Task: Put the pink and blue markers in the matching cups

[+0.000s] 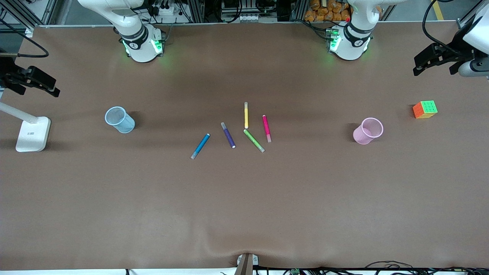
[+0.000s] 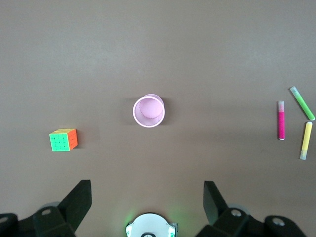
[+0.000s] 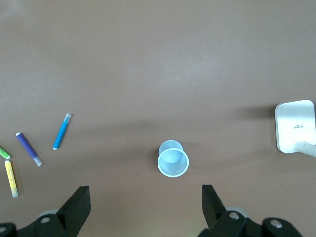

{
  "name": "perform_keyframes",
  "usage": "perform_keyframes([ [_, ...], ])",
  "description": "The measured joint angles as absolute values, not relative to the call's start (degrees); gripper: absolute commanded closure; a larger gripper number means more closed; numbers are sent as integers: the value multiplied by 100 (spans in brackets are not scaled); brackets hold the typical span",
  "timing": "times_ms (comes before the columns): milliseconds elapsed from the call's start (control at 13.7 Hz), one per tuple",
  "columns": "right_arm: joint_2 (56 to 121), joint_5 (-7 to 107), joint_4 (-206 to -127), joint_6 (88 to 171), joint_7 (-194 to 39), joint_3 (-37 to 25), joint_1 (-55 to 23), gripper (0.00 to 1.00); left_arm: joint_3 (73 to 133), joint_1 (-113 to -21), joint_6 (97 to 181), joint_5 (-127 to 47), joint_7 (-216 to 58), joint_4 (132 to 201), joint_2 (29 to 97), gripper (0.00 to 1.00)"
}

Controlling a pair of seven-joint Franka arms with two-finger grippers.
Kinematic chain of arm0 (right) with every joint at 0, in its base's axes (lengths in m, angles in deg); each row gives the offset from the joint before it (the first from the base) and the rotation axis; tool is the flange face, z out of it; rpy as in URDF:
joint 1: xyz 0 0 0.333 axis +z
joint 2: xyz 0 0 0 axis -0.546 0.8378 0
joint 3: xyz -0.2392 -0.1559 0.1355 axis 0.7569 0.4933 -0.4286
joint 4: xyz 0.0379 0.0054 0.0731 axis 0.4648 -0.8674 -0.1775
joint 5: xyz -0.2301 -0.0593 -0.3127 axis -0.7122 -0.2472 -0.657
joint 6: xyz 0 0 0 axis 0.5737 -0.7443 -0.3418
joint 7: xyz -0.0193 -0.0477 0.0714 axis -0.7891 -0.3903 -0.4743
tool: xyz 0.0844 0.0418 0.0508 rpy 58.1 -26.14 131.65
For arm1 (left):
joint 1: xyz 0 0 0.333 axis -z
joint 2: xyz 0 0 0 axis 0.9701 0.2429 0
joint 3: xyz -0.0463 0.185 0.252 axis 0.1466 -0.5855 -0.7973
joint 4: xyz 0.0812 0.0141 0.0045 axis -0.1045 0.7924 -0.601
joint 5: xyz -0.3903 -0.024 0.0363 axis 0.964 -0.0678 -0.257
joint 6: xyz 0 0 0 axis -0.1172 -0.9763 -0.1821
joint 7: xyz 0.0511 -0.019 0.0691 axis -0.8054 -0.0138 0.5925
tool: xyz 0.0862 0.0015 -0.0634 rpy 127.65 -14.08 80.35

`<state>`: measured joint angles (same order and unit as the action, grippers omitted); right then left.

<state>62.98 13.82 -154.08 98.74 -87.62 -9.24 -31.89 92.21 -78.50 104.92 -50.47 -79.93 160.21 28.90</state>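
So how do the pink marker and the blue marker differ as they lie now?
The pink marker is magenta with a paler end; the blue marker is bright blue with a grey end. The pink one lies nearly straight toward the front camera, while the blue one lies on a clear slant. The pink one sits toward the pink cup, the blue one toward the blue cup and nearer the front camera. Both lie flat on the table, outside any cup, untouched.
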Motion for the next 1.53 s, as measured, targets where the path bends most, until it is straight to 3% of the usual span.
perform_keyframes([
  [1532, 6409, 1365, -15276, 9866, -8760, -977, -3313, 0, 9247, -7964, 10392, -5047, -8008, 16045, 3034, 0],
])
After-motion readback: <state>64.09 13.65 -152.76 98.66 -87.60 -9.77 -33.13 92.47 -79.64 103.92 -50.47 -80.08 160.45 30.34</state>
